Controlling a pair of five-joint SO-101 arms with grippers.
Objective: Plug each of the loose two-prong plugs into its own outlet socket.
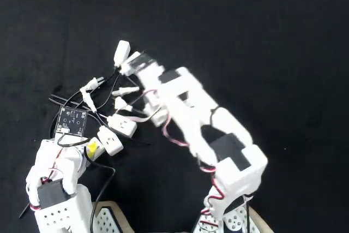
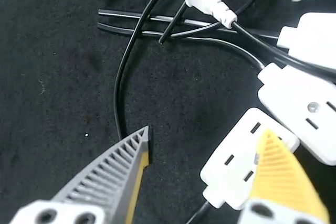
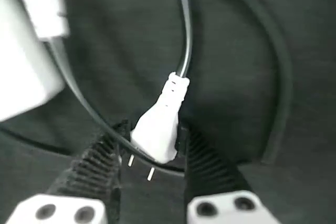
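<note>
The step in hand looks to be carrying a plug away. The right end effector (image 3: 153,148) is clamped on a white moulded two-prong plug (image 3: 157,127) with a black cord. Its dark ribbed fingers (image 3: 94,166) press either flank of the plug body, the two metal prongs point back toward the wrist, and the cord runs away ahead. The left end effector (image 2: 206,135) hangs with jaws apart low over the black cloth worktop (image 1: 272,53). A white plastic outlet socket block (image 2: 239,156) lies beneath its yellow finger (the grey one is well clear of it). Next, I judge, the left will stay open and still at that block, while the right carries the plug toward the middle of the table.
</note>
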